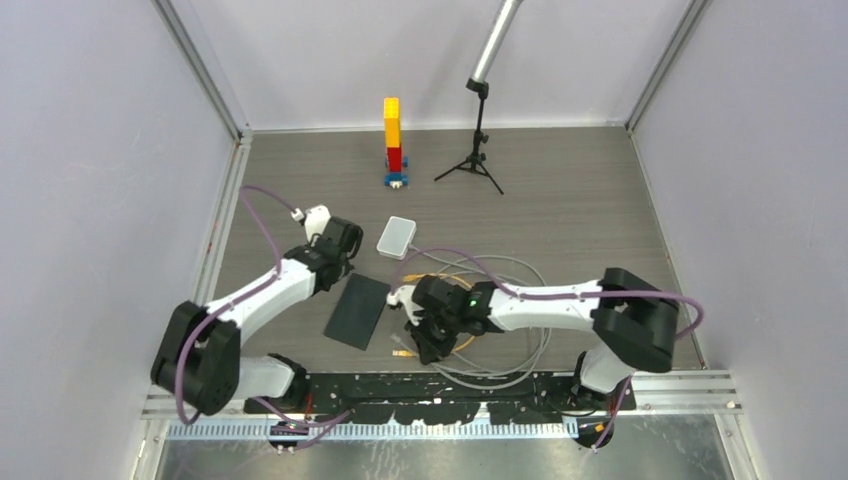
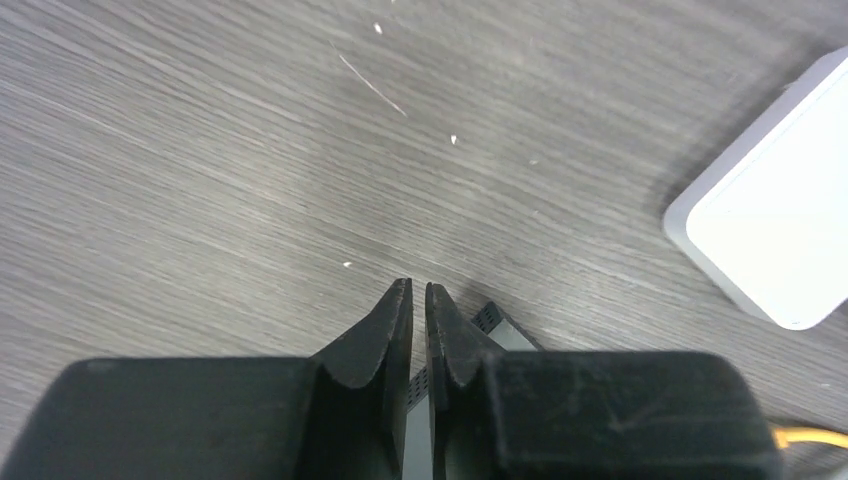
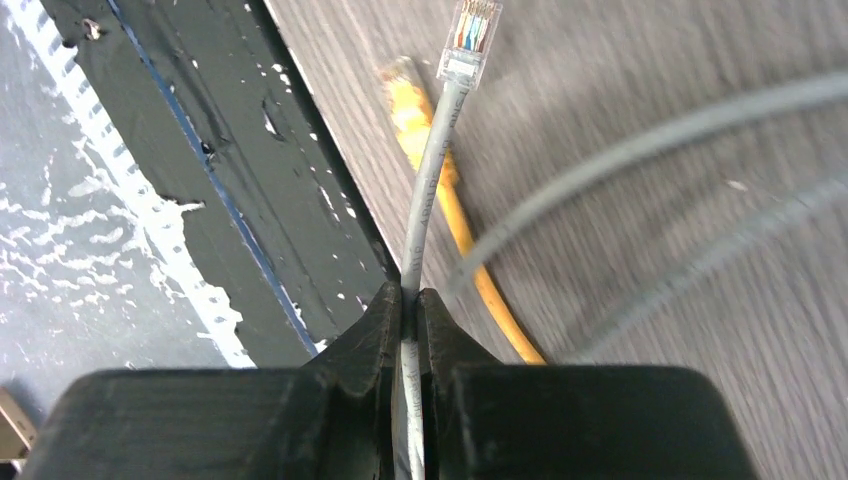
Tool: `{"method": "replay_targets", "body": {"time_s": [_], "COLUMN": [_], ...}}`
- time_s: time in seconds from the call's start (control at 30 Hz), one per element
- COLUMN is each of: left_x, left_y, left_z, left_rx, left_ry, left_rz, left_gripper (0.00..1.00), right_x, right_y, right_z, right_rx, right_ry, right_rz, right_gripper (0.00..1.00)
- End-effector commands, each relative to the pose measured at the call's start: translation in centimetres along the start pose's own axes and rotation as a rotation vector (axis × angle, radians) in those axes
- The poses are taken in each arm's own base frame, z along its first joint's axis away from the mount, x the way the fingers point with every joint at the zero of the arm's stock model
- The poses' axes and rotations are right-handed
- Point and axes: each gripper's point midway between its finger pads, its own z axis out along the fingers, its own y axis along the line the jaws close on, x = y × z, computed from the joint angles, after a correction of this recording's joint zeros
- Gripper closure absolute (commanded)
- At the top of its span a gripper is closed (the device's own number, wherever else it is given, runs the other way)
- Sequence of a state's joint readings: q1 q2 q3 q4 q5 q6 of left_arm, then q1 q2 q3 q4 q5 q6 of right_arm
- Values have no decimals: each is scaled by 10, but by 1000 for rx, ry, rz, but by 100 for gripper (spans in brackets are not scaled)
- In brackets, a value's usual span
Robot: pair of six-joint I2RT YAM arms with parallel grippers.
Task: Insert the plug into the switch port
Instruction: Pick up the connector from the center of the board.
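The small white box point(image 1: 397, 237) lies flat on the table; in the left wrist view its corner point(image 2: 770, 230) shows at the right edge. The switch port in its side cannot be made out. My left gripper point(image 1: 347, 258) point(image 2: 418, 288) hovers just left of the box, its fingers together with only a hairline gap and nothing between them. My right gripper point(image 1: 428, 345) point(image 3: 411, 293) is near the table's front edge, shut on a grey cable point(image 3: 425, 190). The clear plug point(image 3: 470, 38) sticks out well ahead of the fingertips.
A flat black device point(image 1: 357, 311) point(image 2: 495, 322) lies beside the left gripper. A yellow cable point(image 3: 450, 190) with its own plug lies beside the grey one. Loose grey loops point(image 1: 520, 340) trail right. A brick tower point(image 1: 393, 140) and tripod point(image 1: 478, 150) stand at the back.
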State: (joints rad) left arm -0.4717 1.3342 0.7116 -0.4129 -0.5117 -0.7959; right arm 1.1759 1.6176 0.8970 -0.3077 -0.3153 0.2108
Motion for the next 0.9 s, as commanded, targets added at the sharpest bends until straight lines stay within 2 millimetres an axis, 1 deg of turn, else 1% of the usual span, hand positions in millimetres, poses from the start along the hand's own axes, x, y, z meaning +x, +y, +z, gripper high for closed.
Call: {"method": "replay_targets", "body": {"time_s": [0.0,0.17,0.27,0.33,0.47,0.57,0.63,0.7,0.77,0.83,0.87], "left_x": [-34,-49,-57,-62,-76,-88,-92,-95,-97,-98,-98], "left_y": [18,27,23,21,14,8,4,-5,-15,-29,-37], "left_z": [-22,-35,-41,-44,-47,-49,-49,-51,-55,-64,-69], "left_rx": [-44,-56,-20,4,42,47,56,96,161,251,306], "left_ry": [-132,-196,-227,-253,-317,-350,-352,-356,-360,-360,-360], "left_rz": [5,-16,-23,-29,-18,0,9,16,27,41,59], "left_gripper": [86,80,76,71,69,68,68,68,68,68,69], "right_x": [-19,-29,-35,-40,-51,-57,-60,-61,-61,-62,-64], "right_y": [-10,-28,-37,-42,-55,-60,-61,-61,-61,-61,-60], "right_z": [-26,-52,-63,-67,-62,-52,-45,-38,-35,-39,-45], "right_rx": [38,75,88,96,123,116,106,87,82,88,96], "right_ry": [-162,-299,-370,-417,-481,-500,-500,-493,-481,-480,-492], "right_rz": [58,115,125,125,135,129,122,105,85,73,68], "right_gripper": [100,100,100,100,99,100,100,100,99,99,99]}}
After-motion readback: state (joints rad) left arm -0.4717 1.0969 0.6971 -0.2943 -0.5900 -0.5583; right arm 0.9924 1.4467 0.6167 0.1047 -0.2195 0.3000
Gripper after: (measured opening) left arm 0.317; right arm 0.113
